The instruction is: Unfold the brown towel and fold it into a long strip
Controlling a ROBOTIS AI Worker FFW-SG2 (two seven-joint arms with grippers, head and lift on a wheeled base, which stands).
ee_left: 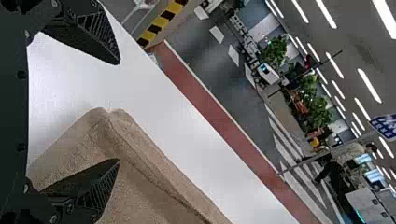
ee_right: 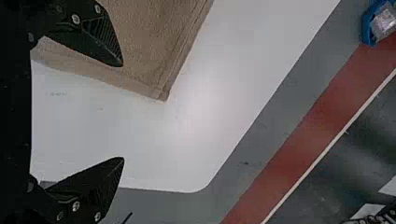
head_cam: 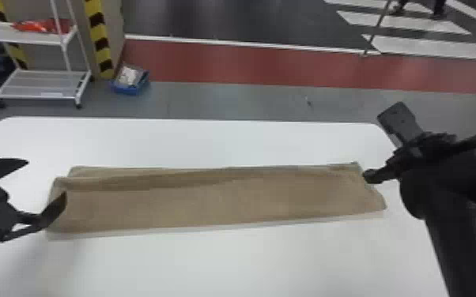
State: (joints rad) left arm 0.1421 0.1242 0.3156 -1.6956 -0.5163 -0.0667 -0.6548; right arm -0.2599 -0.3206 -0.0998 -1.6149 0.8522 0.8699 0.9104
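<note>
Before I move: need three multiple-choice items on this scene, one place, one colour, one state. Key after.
1. Where is the towel?
A) on the cart
B) on the table
C) in the box

2. What colour is the box on the floor?
A) green
B) yellow
C) blue

3. How is the right end effector?
A) open
B) shut on the towel
C) shut and empty

Key:
1 B: it lies spread along the white top.
2 C: its rim and sides are blue.
3 A: its fingers stand wide apart.
</note>
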